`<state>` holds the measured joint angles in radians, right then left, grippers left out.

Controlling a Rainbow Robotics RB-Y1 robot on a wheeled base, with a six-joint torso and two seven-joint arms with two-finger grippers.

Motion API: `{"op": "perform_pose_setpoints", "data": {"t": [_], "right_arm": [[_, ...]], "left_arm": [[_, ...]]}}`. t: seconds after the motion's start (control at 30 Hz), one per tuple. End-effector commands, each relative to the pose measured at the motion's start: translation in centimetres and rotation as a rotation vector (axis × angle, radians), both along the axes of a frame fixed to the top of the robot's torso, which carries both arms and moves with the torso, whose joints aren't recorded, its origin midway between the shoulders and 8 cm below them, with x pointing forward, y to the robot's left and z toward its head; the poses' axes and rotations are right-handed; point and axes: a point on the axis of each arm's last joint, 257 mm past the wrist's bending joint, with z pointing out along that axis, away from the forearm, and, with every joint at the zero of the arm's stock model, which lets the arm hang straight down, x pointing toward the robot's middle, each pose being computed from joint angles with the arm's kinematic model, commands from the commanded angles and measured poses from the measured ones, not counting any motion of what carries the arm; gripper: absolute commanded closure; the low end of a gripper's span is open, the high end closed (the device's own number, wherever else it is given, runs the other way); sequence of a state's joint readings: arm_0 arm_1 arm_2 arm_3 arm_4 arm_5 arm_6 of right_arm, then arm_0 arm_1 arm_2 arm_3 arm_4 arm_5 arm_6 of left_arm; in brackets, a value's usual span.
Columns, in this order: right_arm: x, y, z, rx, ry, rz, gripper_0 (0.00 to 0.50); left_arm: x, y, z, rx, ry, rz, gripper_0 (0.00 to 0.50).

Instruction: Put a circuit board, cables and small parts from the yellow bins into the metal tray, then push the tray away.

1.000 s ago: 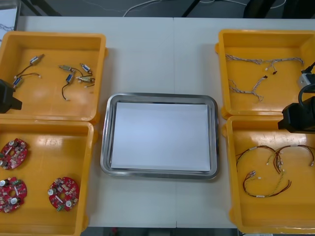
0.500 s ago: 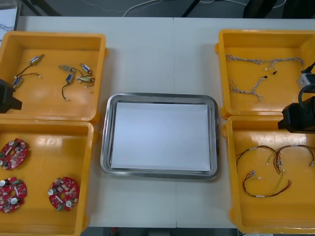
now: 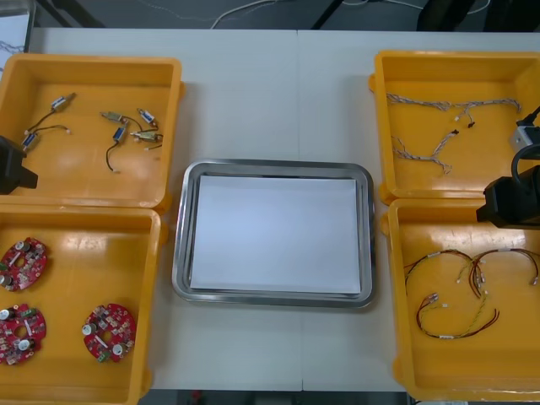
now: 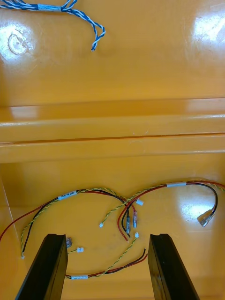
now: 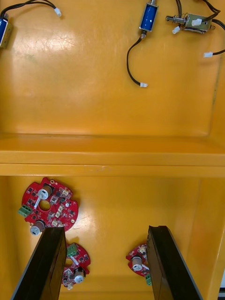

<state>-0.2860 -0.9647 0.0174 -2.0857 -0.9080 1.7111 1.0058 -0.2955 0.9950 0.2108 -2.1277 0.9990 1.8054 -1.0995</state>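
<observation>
The left gripper point(image 5: 105, 229) hangs over the seam between the two bins on the robot's left. Its fingers point(image 5: 47, 267) are released, spread wide with nothing between them. Three boards point(image 5: 46, 205) lie in the left near bin point(image 5: 122, 206). One sits just beyond one fingertip. A second lies between the fingers, tucked against the same finger and partly hidden by it. The third lies against the inner side of the other finger. Past the ridge where the bins meet, well apart from the fingertips, small metal parts point(image 5: 149, 16) with black leads rest on the floor of the left far bin point(image 5: 93, 103).

The right gripper point(image 4: 107, 236) hangs over the matching seam on the robot's right, and it too is released and grasps nothing. Red and yellow cables point(image 4: 68, 194) loop across the right near bin point(image 4: 112, 173). They lie just beyond the fingertips, with some strands running between the fingers. Past the ridge, far from the fingertips, a blue and white cable point(image 4: 100, 29) lies in the right far bin point(image 4: 140, 61).

The tray point(image 3: 179, 253), white inside, sits flat on the bench point(image 3: 253, 93), midway between the two grippers and well apart from both. Boards, cables and parts all lie in their bins.
</observation>
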Motion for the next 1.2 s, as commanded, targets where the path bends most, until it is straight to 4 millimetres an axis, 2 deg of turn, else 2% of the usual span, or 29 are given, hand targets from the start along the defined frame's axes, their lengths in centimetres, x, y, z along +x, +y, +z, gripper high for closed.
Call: {"op": "perform_pose_setpoints", "data": {"t": [0.03,1.2], "right_arm": [[0.32,-0.45,0.55,-0.014,-0.024,0.033,0.0],[0.32,-0.45,0.55,-0.014,-0.024,0.033,0.0]], "left_arm": [[-0.42,0.41,-0.04,-0.007,0.0,0.072,0.0],[-0.42,0.41,-0.04,-0.007,0.0,0.072,0.0]]}}
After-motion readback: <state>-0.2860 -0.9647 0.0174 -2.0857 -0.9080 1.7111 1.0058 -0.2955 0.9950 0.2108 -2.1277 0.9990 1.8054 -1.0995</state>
